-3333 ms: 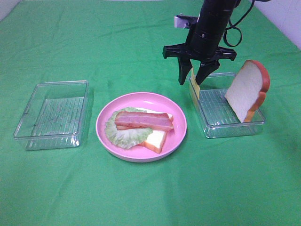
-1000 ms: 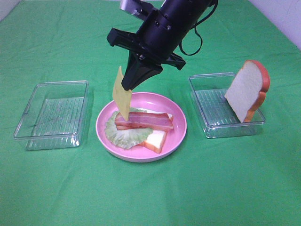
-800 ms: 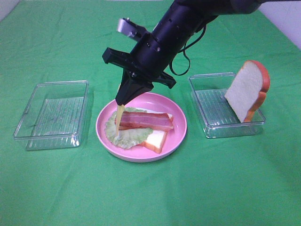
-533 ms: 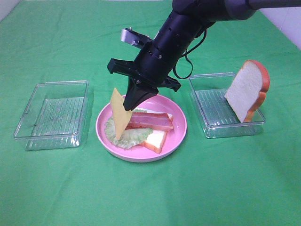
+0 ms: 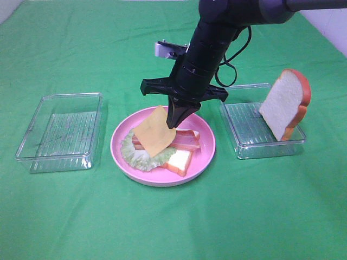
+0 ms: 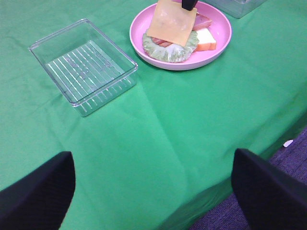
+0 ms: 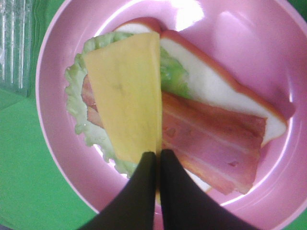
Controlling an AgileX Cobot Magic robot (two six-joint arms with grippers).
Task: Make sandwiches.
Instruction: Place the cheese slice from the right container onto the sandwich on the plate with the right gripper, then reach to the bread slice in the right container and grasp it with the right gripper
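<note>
Fingers of right gripper (image 7: 157, 160) pinched on cheese slice (image 5: 153, 130) corner | slice, half a second ago upright, now tilts flat over bacon (image 5: 186, 140) and lettuce (image 5: 142, 157) on plate (image 5: 209, 143), mid-counter | release likely next | top bread (image 5: 286, 103) waits in right-edge tray (image 5: 244, 146) | left gripper unseen

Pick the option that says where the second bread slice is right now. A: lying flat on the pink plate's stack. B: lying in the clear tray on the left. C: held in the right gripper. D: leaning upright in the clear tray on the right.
D: the bread slice stands tilted against the wall of the right tray, while the right gripper pinches the cheese slice over the pink plate.
</note>
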